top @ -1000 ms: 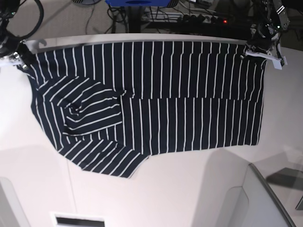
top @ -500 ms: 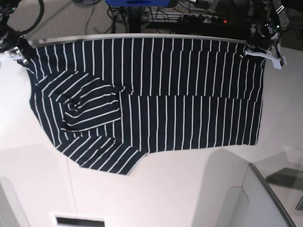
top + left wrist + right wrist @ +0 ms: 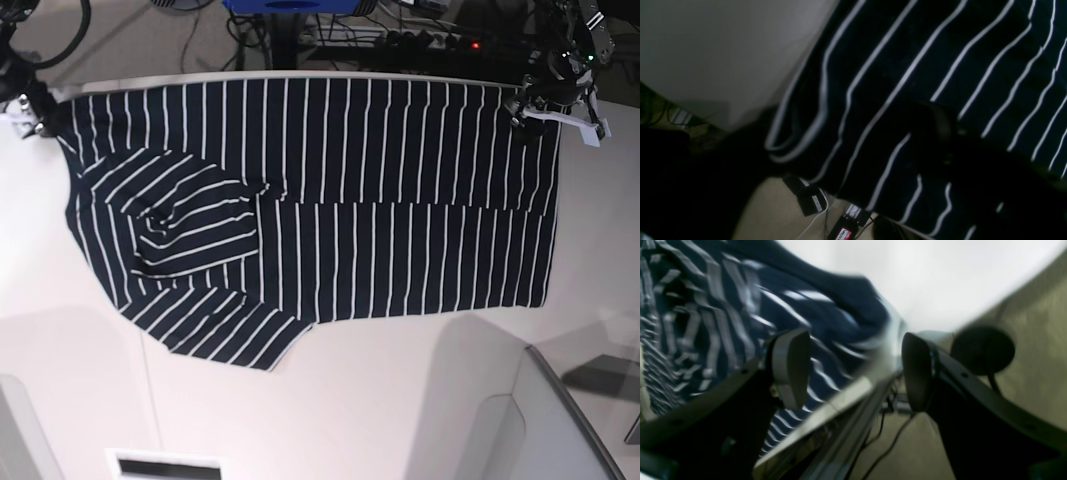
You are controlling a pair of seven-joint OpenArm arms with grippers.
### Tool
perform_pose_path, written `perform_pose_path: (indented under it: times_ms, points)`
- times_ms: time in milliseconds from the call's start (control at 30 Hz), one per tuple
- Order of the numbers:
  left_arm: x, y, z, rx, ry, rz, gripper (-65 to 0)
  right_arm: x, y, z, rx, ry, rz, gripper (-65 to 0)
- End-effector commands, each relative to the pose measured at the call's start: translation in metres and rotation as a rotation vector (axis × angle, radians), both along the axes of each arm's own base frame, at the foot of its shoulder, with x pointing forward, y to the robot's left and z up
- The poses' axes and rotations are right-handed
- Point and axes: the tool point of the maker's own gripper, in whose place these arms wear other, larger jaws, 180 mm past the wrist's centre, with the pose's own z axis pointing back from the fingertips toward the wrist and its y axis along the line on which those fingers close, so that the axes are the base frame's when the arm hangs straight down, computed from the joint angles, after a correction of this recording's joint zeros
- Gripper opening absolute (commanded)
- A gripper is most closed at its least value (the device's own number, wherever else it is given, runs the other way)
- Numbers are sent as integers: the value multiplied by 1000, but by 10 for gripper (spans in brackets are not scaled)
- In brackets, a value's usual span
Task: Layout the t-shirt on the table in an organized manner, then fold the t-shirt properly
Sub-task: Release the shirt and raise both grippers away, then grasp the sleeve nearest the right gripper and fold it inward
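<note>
Two arms at far table [image 3: 400, 400] edge, right gripper [image 3: 853, 373] spread, left gripper [image 3: 545, 100] releasing t-shirt [image 3: 350, 200].

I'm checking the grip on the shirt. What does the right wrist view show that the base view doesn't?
Only the right wrist view shows the right end effector open, its pads apart and off the cloth. Only the base view shows the whole t-shirt spread, with a bunched, skewed patch on its left. Both show the shirt's corner at the table edge.

The t-shirt [image 3: 330, 200] has slid farther back; right pincer [image 3: 853, 373] apparently released.
</note>
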Motion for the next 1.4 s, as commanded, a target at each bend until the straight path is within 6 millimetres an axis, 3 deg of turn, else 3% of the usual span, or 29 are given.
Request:
perform_pose_path:
  times_ms: [0,67,200,300,433,533,633,700,867,1000,1367]
  points:
    - [7,10,11,30,-35,-3,-84,8,-10,14,-41,-41,6,-245]
    - [7,21,16,52,-38,7,-86,7,-19,21,-61,-46,-24,-240]
    - [-7,66,36,113,-71,131,-86,-1,-51,34,-104,-57,-124,-237]
    - [3,107,67,183,-131,190,-86,22,-73,48,-146,-90,-101,-237]
    - [26,138,99,287,-162,164,-86,86,-92,61,-142,-152,-43,-237]
    - [47,142,111,325,-187,146,-89,147,-91,64,-178,-215,78,-240]
    - [63,125,104,327,-167,74,-92,197,-85,55,-233,-263,182,-239]
    - [68,117,99,318,-158,45,-158,223,-81,42,-267,-262,218,-237]
    - [65,115,93,307,-147,49,-476,245,-56,13,-246,-243,321,-237]
    - [65,116,93,310,-145,48,-645,256,-23,12,-184,-297,395,-237]
    - [66,113,91,307,-142,41,-650,271,22,7,-121,-325,426,-237]
